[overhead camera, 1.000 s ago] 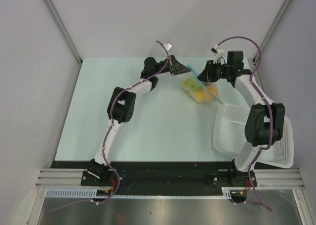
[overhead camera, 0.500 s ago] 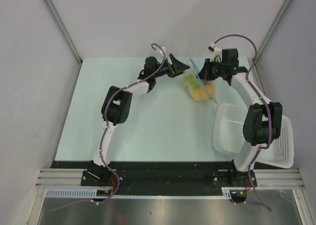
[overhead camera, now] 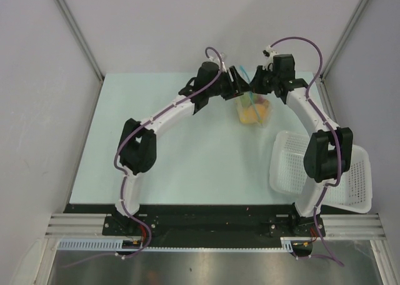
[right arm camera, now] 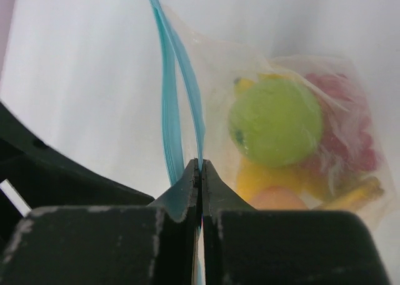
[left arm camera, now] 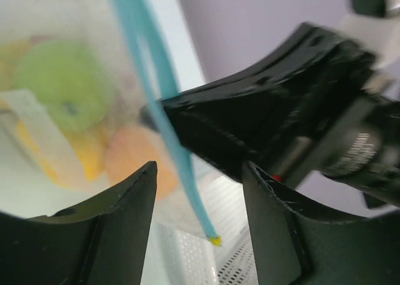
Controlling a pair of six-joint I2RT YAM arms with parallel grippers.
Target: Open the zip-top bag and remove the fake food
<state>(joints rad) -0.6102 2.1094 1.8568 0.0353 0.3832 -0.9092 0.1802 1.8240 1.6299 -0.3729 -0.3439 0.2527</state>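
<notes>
Though its teal strip (right arm camera: 167, 110) gapes, the zip-top bag (overhead camera: 254, 111) holds fake food (right arm camera: 275, 121).

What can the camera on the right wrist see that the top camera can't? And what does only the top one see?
Only the right wrist view shows, up close, the right tool pinched shut on the blue strip of the zip-top bag, with a green apple and red berries inside. Only the top view shows the white basket, the table, and the whole left arm and right arm. Both show the bag of fake food held by the right tool.
</notes>
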